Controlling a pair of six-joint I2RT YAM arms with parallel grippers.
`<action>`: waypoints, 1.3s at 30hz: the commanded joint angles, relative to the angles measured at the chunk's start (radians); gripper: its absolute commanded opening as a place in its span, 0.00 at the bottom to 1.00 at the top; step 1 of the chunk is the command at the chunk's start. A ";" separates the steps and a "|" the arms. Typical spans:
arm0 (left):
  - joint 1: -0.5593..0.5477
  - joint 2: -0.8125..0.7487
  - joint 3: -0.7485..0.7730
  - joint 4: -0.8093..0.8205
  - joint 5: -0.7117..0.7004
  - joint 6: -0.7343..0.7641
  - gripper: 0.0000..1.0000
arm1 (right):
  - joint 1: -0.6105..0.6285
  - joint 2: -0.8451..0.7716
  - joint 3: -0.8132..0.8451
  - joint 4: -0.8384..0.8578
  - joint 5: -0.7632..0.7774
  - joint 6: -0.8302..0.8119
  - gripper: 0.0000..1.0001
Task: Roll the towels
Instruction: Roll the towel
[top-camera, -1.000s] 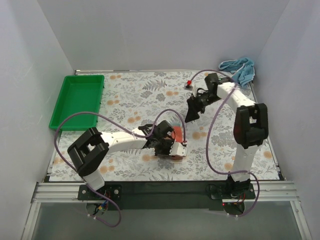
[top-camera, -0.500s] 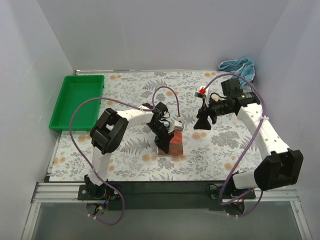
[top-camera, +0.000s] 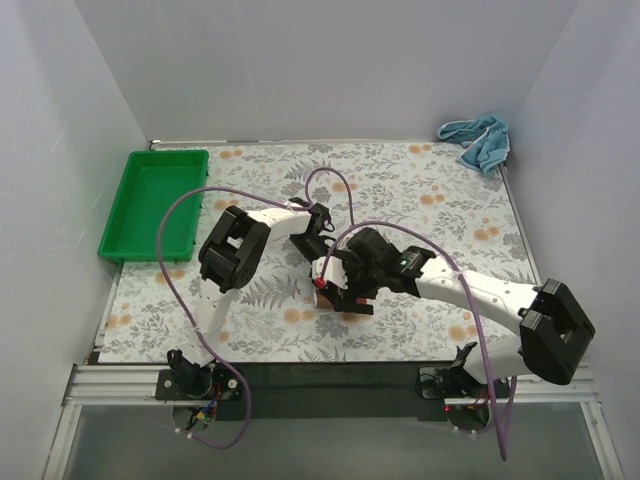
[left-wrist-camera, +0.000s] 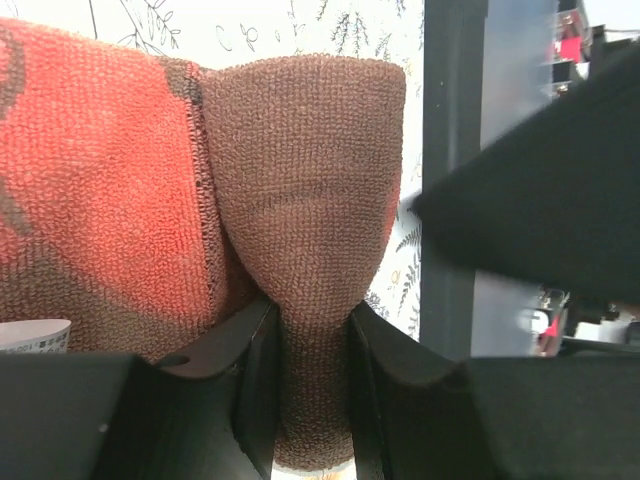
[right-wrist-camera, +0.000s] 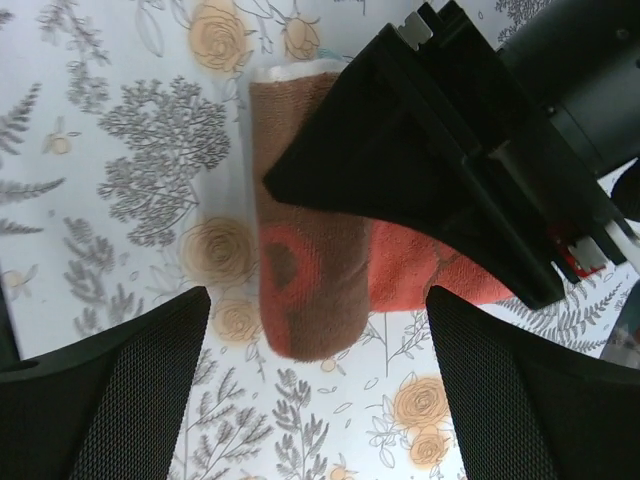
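Note:
The rust-red towel (right-wrist-camera: 305, 290) lies on the flowered table, one end wound into a brown roll, the rest flat (left-wrist-camera: 100, 200). My left gripper (left-wrist-camera: 312, 400) is shut on the roll (left-wrist-camera: 305, 200), which bulges above its fingers. My right gripper (right-wrist-camera: 320, 380) hangs open just over the roll's near end, one finger (right-wrist-camera: 110, 390) on each side of it, touching nothing. From above, both grippers crowd the table's middle and hide most of that towel (top-camera: 325, 296). The light blue towel (top-camera: 480, 140) lies crumpled in the back right corner.
A green tray (top-camera: 155, 200) stands at the back left. The left gripper's black body (right-wrist-camera: 440, 170) sits directly above the towel, close to the right gripper. Purple cables loop over both arms. Grey walls close the table on three sides.
The right arm has swung from the back right to the middle, over the towel, and its jaws have spread wider. The left gripper stays on the roll.

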 joint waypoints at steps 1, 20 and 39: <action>0.003 0.068 -0.004 0.043 -0.185 0.054 0.26 | 0.037 0.048 -0.027 0.195 0.133 0.000 0.80; 0.096 -0.198 -0.191 0.253 -0.237 -0.074 0.49 | -0.055 0.210 -0.058 0.102 -0.207 -0.037 0.01; 0.198 -0.962 -0.648 0.617 -0.527 0.037 0.69 | -0.296 0.666 0.399 -0.427 -0.669 -0.094 0.01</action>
